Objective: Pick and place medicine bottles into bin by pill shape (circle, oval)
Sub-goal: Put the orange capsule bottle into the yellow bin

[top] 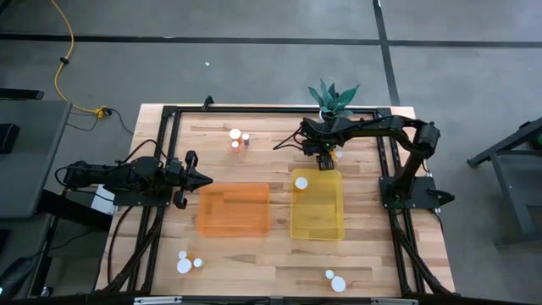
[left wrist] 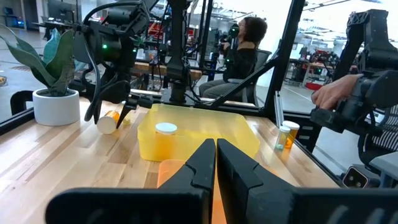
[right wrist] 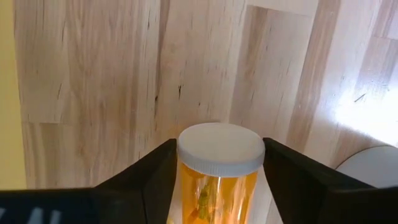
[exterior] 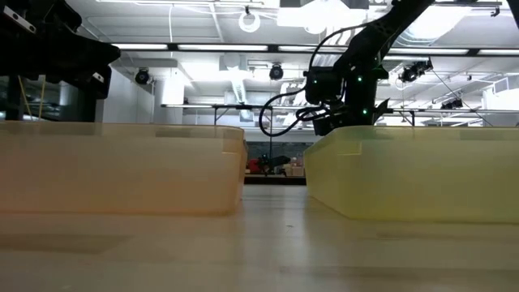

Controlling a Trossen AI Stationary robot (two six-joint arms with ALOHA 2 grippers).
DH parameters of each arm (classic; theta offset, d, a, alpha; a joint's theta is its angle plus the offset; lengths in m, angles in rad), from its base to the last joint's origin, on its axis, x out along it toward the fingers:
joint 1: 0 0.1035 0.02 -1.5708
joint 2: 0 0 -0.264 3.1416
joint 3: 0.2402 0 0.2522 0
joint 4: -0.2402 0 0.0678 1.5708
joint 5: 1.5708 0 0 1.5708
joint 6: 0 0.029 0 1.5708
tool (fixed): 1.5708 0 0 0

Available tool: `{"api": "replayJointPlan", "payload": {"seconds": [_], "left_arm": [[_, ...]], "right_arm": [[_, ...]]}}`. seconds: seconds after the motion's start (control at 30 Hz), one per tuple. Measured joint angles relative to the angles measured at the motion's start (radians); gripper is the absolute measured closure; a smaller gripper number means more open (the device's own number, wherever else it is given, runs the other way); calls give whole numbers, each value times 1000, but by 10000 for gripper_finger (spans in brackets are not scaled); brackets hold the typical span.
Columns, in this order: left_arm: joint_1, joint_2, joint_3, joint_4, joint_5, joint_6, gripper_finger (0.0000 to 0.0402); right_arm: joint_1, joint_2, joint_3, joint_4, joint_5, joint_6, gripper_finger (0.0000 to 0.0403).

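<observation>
1. Jaws of the right gripper (right wrist: 217,180) clasp a medicine bottle (right wrist: 219,168), one dark finger on each side just below its white cap; bottle lying on the tabletop (top: 254,250) just past the far edge of the yellow bin (top: 318,212), near the white pot (left wrist: 56,106) with the green plant (top: 333,97).
2. Jaws of the left gripper (top: 203,178) pressed together, holding nothing; parked at the left edge of the orange bin (top: 235,210).
3. One bottle stands upright in the yellow bin's far-left corner (top: 301,181).
4. Loose bottles: small cluster at far centre (top: 238,138); three at near left (top: 188,263); two at near right (top: 335,281).
5. A seated person (left wrist: 244,53) shows beyond the tabletop.
</observation>
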Motion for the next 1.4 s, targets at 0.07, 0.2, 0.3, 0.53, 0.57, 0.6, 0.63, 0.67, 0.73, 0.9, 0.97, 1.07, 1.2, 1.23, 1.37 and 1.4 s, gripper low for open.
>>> {"api": "replayJointPlan", "payload": {"seconds": [0.07,0.2,0.3,0.53,0.57,0.6,0.63,0.67,0.73,0.9,0.97,1.07,1.2,1.23,1.37,1.4], "left_arm": [[0,0,0,0,0,0,396],[0,0,0,0,0,0,396],[0,0,0,0,0,0,396],[0,0,0,0,0,0,396],[0,0,0,0,0,0,396],[0,0,0,0,0,0,396],[0,0,0,0,0,0,396],[0,0,0,0,0,0,396],[0,0,0,0,0,0,396],[0,0,0,0,0,0,396],[0,0,0,0,0,0,396],[0,0,0,0,0,0,396],[0,0,0,0,0,0,396],[0,0,0,0,0,0,396],[0,0,0,0,0,0,396],[0,0,0,0,0,0,396]], "right_arm": [[0,0,0,0,0,0,194],[0,0,0,-4,18,0,196],[0,-12,0,-11,48,0,196],[0,-129,0,8,-4,62,196],[0,-154,0,15,-31,87,196],[0,-178,0,25,-69,112,196],[0,-203,0,38,-112,142,196],[0,-229,0,51,-158,172,196],[3,-284,-7,99,-254,236,196],[74,-438,-114,258,-364,357,196],[123,-507,-194,334,-361,405,196],[211,-612,-350,477,-318,503,196],[353,-739,-570,750,-188,624,196],[389,-762,-621,823,-148,641,196],[511,-803,-776,1117,27,666,196],[535,-802,-805,1164,62,667,196]]}}
